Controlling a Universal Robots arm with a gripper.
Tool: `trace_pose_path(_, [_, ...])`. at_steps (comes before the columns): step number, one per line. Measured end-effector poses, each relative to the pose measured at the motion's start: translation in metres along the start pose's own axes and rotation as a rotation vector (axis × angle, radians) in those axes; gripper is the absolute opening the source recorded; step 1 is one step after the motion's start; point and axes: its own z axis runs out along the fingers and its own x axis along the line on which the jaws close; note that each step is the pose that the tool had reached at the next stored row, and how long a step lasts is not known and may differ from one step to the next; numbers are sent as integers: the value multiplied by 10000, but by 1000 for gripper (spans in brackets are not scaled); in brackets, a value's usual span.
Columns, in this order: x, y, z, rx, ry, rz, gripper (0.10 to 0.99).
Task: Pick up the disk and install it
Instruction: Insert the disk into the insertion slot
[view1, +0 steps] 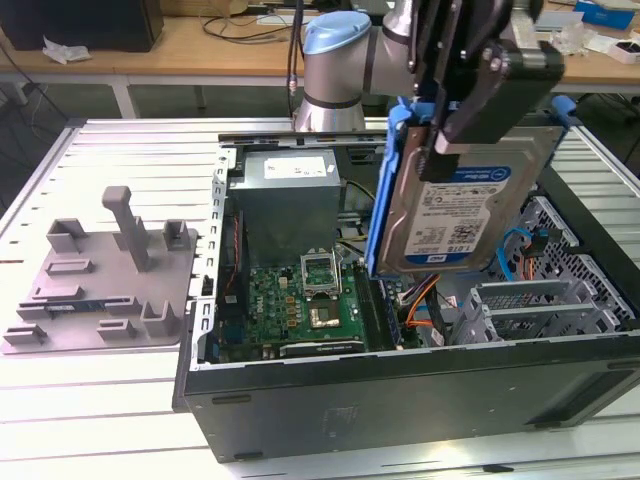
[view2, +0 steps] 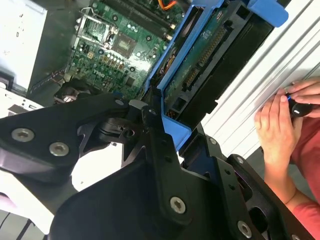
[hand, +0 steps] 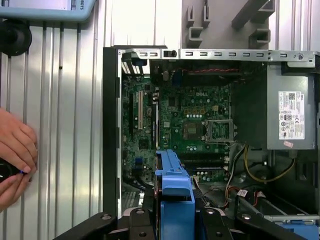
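The step in hand was the transfer stage: the disk (view1: 465, 210) had been picked up and was not yet installed. The gripper (view1: 455, 140) was clamped on the disk's upper edge, its jaws closed across the blue rails (view1: 395, 150), and it held the unit on edge with the labelled face toward the exterior view. The disk hung above the open computer case (view1: 400, 400), over the area between the motherboard (view1: 300, 300) and the drive cage (view1: 560, 300) at the exterior view's right, apparently clear of both. In the first wrist view, the rail edge (hand: 175, 200) pointed down into the case. A person's two hands held a small black device at the edge of the slatted table, some way off from the case. As a judgement, installation called for aligning the rails with the bay guides in the cage and keeping clear of the loose cables.
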Motion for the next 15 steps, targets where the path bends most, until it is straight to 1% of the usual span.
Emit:
trace_pose_path(4, [12, -113, -3, 0, 0, 1, 369])
trace_pose_path(8, [29, -247, -6, 0, -1, 2, 369])
trace_pose_path(9, [39, -330, -8, 0, 0, 0, 369])
trace_pose_path(13, [57, -472, -12, 0, 0, 0, 369])
trace_pose_path(14, [64, -524, -13, 0, 0, 2, 369])
trace_pose_path(15, [68, -557, -14, 0, -1, 2, 369])
